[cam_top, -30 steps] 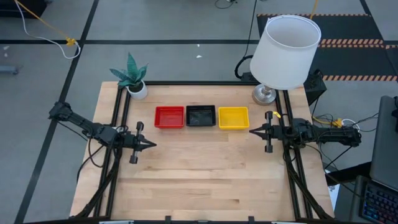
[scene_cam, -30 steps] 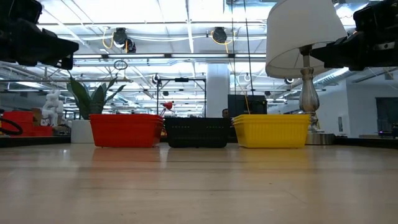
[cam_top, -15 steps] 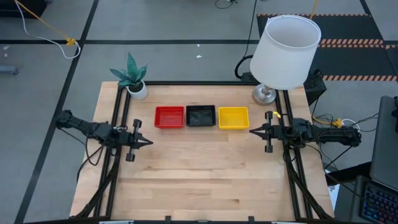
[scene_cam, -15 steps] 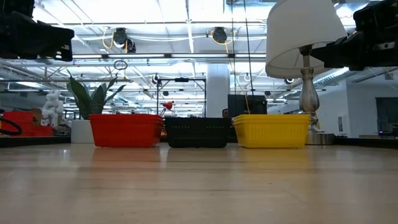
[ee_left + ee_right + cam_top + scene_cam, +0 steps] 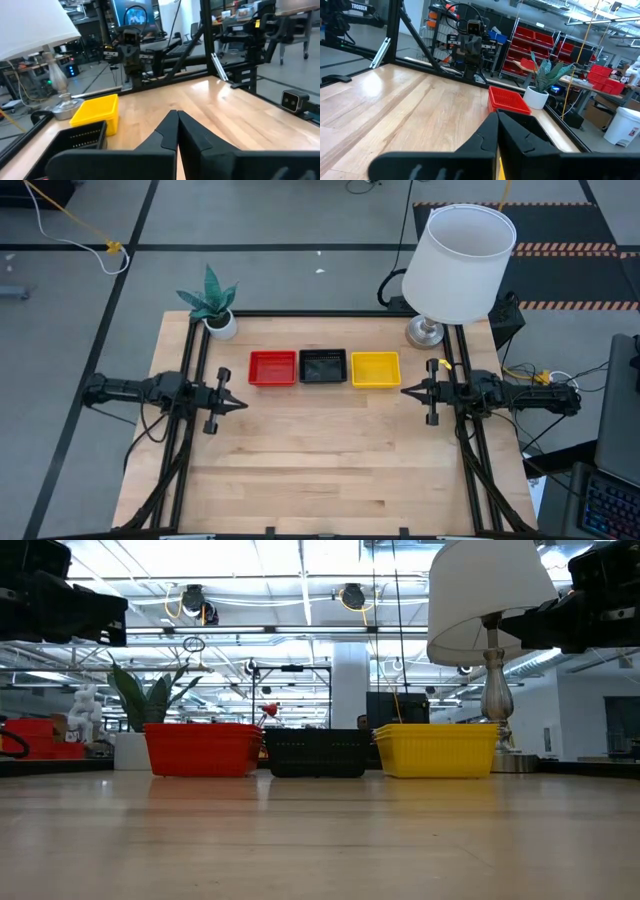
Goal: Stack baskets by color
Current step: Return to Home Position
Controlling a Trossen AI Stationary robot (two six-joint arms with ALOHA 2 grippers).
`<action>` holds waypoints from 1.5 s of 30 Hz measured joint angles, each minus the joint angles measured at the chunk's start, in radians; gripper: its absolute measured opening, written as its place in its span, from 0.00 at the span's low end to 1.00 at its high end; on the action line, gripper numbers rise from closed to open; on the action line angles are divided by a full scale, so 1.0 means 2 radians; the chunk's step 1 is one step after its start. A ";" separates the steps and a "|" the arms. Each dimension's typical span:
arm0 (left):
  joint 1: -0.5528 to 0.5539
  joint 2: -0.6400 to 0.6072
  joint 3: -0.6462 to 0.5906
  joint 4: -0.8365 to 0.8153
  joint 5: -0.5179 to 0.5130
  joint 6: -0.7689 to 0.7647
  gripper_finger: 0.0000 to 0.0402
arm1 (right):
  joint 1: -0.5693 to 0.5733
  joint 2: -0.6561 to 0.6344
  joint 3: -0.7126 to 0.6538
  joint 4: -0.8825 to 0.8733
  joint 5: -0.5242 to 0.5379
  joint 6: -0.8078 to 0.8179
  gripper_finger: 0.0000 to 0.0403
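Three basket stacks stand side by side on the table's far half: red, black and yellow; the low view shows them as red, black and yellow. My left gripper is shut and points level toward the table's right, near the left edge, a little nearer than the red baskets. My right gripper is shut at the right edge, pointing left, just right of the yellow baskets. Both touch nothing.
A white lampshade on a metal base stands at the far right corner, a potted green plant at the far left corner. Black frame rails run along both sides. Bare wood fills the near half.
My left arm has swung at the table's left edge, so its gripper now points straight toward the right edge instead of slanting toward the near side; the fingertips have shifted slightly toward the far edge. The gripper stays shut. The baskets and my right arm have kept still.
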 joint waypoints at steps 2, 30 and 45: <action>0.003 0.001 0.000 0.000 0.004 0.000 0.01 | 0.000 0.000 0.000 0.000 0.000 0.000 0.00; 0.004 0.001 0.000 0.001 -0.002 0.018 0.01 | 0.000 0.000 0.000 -0.001 0.000 0.000 0.00; 0.028 0.001 -0.001 0.014 -0.023 0.002 0.00 | 0.000 0.000 0.000 -0.001 0.000 0.000 0.00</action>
